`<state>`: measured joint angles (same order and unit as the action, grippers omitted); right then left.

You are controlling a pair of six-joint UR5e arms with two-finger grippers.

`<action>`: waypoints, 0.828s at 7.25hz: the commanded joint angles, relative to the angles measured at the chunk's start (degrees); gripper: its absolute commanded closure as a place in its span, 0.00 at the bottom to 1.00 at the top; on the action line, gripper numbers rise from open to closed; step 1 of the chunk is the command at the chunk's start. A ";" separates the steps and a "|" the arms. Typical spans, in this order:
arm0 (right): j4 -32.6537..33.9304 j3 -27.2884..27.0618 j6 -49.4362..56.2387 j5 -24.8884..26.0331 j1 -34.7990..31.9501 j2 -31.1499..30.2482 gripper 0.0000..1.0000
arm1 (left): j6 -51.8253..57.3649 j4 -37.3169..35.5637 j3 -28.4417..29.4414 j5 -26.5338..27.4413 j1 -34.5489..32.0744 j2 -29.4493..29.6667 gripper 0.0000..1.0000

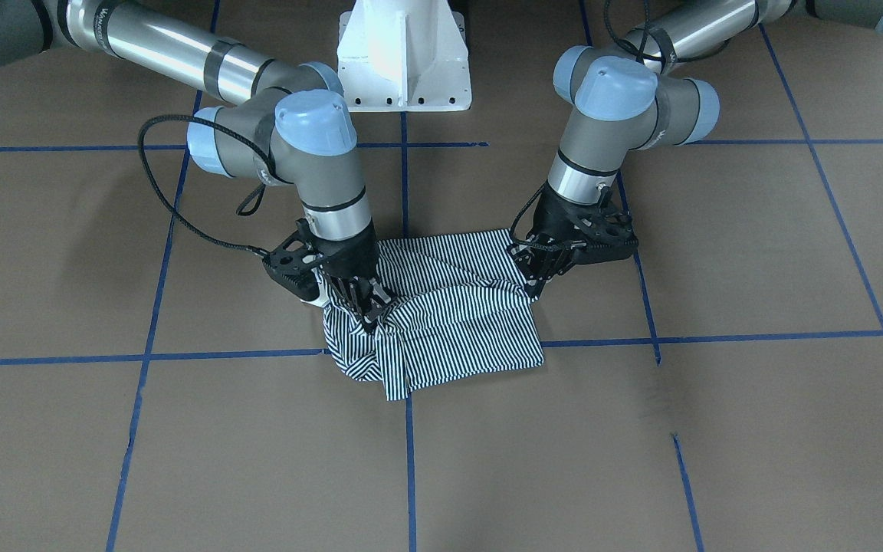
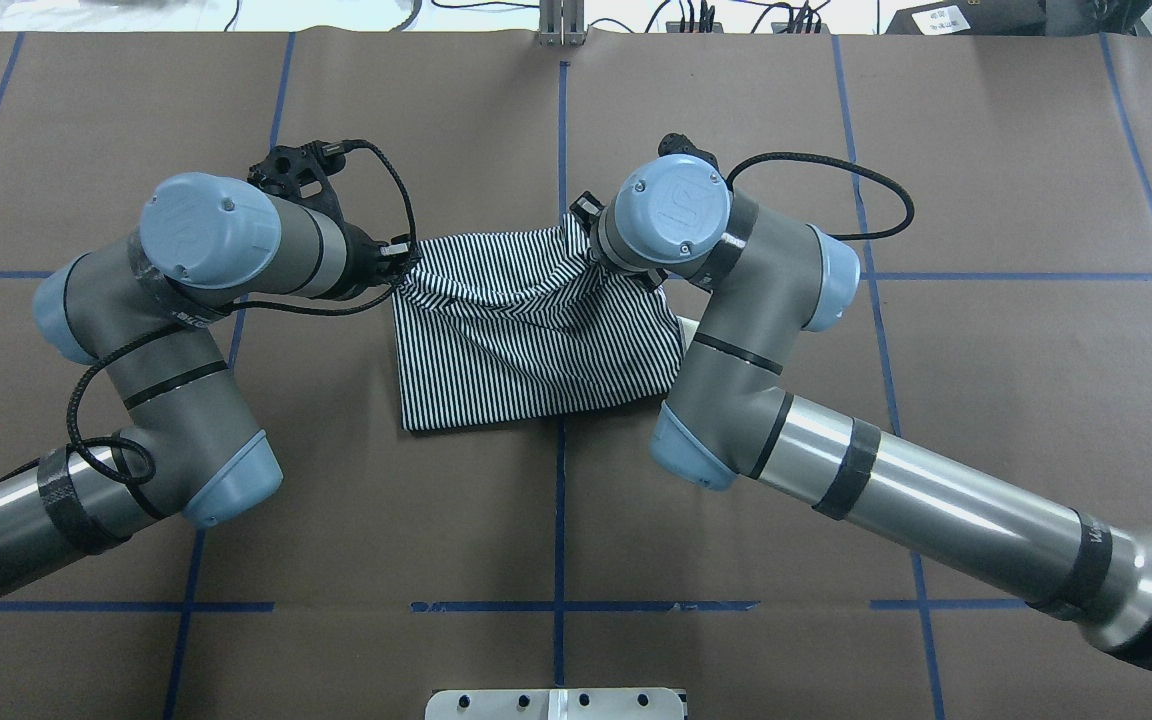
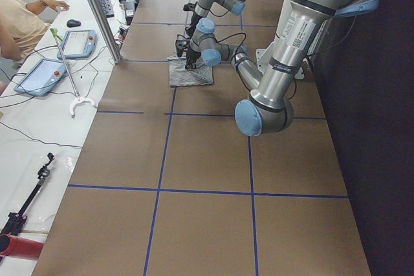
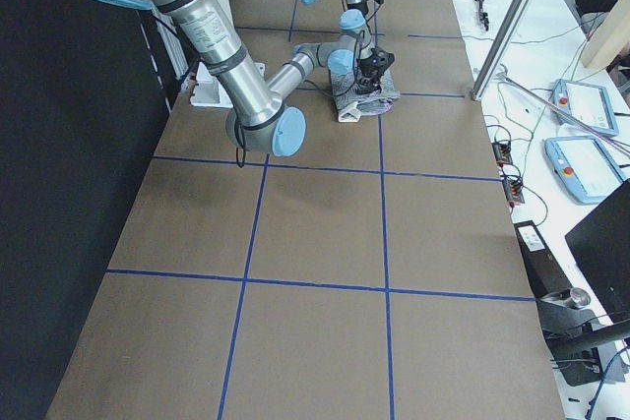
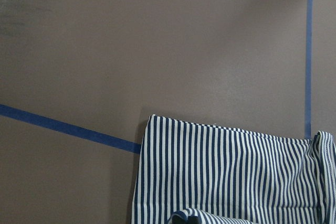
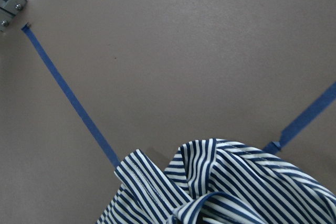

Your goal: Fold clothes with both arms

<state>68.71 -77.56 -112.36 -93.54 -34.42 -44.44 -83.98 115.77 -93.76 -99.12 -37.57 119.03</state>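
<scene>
The clothes are one navy-and-white striped shirt [image 1: 449, 314] [image 2: 526, 340], lying partly folded at the middle of the brown table. My left gripper [image 1: 535, 285] [image 2: 403, 258] is shut on the middle of the shirt's side edge on my left. My right gripper [image 1: 371, 314] pinches a bunched fold at the opposite edge, and in the overhead view the wrist hides it. Both held edges are raised slightly and the cloth sags between them. Each wrist view shows the striped fabric [image 5: 226, 171] [image 6: 236, 182] rising toward the lens. The collar and buttons are hidden.
The white pedestal base [image 1: 403, 61] stands on the robot's side of the shirt. Blue tape lines [image 1: 219, 355] grid the table. Beyond the far edge, a side bench holds tablets [image 3: 42, 75], cables and tools, with a person's arm [image 3: 19, 27] over it.
</scene>
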 commanded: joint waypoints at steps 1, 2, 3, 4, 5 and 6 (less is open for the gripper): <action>-2.44 6.53 1.34 -2.68 -2.22 3.47 1.00 | 0.31 4.70 6.36 1.46 -0.65 2.16 1.00; -2.44 6.98 1.70 -3.48 -3.10 4.10 1.00 | 0.40 4.90 8.22 2.52 -0.83 3.74 1.00; -2.44 7.33 2.31 -3.92 -3.19 4.10 1.00 | 1.70 4.99 8.94 2.53 -1.10 4.10 1.00; -2.44 8.46 2.93 -4.01 -3.28 4.10 1.00 | 3.98 5.17 10.08 2.53 -1.88 4.11 1.00; -2.62 9.87 5.98 -3.93 -3.46 3.93 1.00 | 5.05 7.43 12.00 2.53 -2.76 4.11 0.84; -3.58 11.36 6.36 -3.75 -3.63 3.84 0.01 | 6.62 9.28 13.94 2.53 -3.46 4.11 0.57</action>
<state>65.92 -67.94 -107.36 -97.41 -37.83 -40.50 -79.26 122.82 -82.17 -96.61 -40.10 123.09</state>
